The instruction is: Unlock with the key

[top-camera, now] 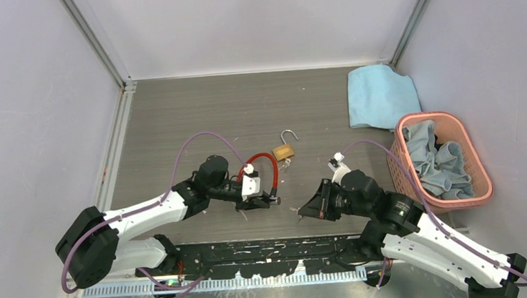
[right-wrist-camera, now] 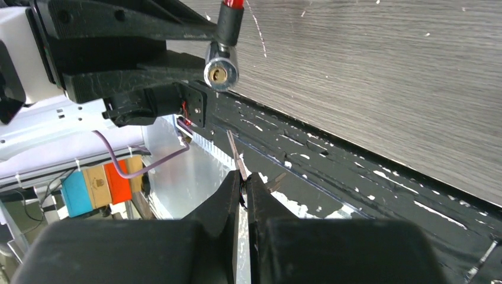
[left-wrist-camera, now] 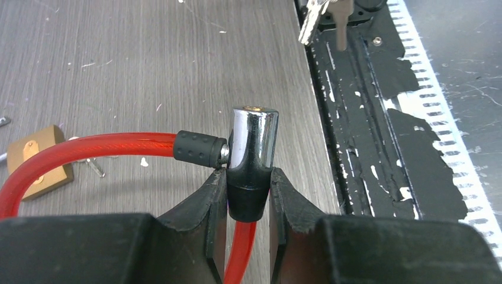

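Observation:
My left gripper is shut on the black collar of the red cable lock's chrome end, held well above the table. In the left wrist view, the jaws clamp that collar, the chrome cylinder stands above them, and the red cable loops to the left. My right gripper is shut on the key. Its thin blade points up toward the cylinder's keyhole face, with a gap between them. The key bunch also hangs at the top of the left wrist view.
A brass padlock with its shackle open lies behind the cable loop, small keys beside it. A pink basket of cloths stands at the right and a blue cloth lies behind it. A black base plate runs along the near edge.

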`<state>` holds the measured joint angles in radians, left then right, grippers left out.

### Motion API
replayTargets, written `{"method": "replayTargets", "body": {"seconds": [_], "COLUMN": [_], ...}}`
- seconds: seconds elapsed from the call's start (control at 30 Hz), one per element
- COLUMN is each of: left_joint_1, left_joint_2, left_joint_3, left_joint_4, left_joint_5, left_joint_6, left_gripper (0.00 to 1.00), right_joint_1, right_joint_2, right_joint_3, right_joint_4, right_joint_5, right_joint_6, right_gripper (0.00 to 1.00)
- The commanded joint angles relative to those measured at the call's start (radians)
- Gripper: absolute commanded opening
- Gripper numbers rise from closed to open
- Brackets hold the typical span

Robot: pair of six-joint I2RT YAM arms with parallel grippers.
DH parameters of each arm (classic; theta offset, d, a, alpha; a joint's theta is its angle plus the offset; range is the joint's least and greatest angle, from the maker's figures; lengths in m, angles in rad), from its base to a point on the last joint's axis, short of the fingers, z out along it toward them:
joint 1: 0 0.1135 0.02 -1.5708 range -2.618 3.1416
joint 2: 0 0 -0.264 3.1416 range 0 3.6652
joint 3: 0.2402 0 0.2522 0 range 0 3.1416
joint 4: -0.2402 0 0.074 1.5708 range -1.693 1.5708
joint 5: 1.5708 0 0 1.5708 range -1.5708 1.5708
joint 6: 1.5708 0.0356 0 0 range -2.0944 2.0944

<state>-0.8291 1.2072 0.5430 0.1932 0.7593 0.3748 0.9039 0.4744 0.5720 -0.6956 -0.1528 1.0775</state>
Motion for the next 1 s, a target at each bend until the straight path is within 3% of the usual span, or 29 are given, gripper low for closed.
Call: {"method": "replayTargets", "body": {"seconds": [0.0, 0.5, 0.97], "left_joint_1": [0.0, -0.001, -0.025], "left_joint_2": [-0.03, -0.051, -0.04], "left_joint_3": [0.007, -0.015, -0.025], "left_joint_4": [0.12, 0.13, 0.154], "left_joint_5": [0.097, 0.093, 0.03], "left_joint_6": [0.019, 0.056, 0.08], "left_gripper": [0.0, 0.0, 0.0], "right_joint_1": [0.003, 0.001, 0.0], "right_joint_2": [0.053, 0.156, 0.155], "right_joint_3": [-0.003, 0.022, 0.007], "right_joint_4": [0.144, 0.203, 0.251], "right_joint_5": [-0.036, 0.007, -0.003], "right_joint_6": [0.032, 0.089, 0.141], "right_gripper": [0.01, 0.01, 0.01]}}
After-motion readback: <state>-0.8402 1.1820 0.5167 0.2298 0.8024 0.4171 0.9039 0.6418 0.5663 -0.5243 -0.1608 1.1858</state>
